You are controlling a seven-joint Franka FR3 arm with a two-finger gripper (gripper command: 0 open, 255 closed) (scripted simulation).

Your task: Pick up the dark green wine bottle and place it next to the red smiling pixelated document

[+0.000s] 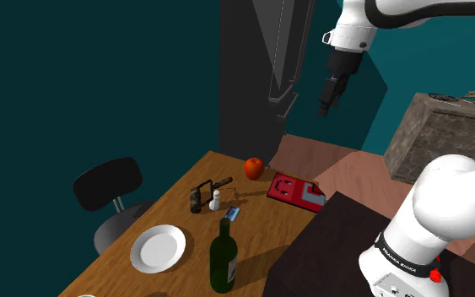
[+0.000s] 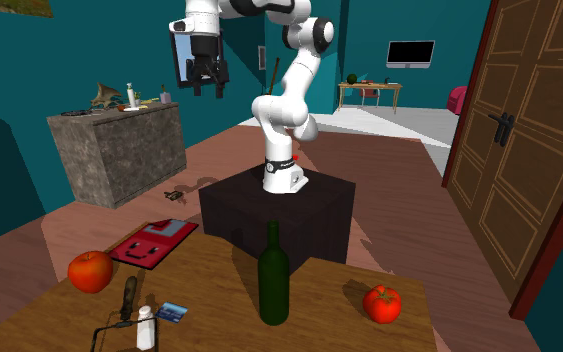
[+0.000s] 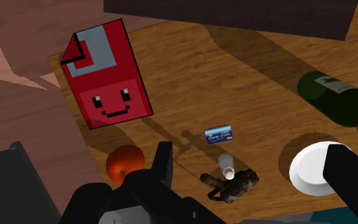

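Kitchen table, mid-task: the Franka arm's black claw (image 1: 325,108) hangs high over the far end of the wooden table (image 1: 261,224), its 2 fingers (image 3: 161,159) spread wide with nothing between them. The dark green wine bottle (image 1: 223,257) stands upright well below the claw and well off to one side, out past the finger that sits over the white plate (image 3: 314,168) in the wrist view. The red smiling pixelated document (image 3: 107,83) lies flat much nearer beneath the claw, on the side of the other finger. Between document and bottle sit a small card (image 3: 219,133) and a white shaker (image 3: 226,164), with 1 apple (image 3: 125,162) close under the claw. Because the bottle's long axis runs straight up, the coming move likely calls for a long drop and a sideways reach across the table, then a closing of the fingers around the neck or the body from the side.
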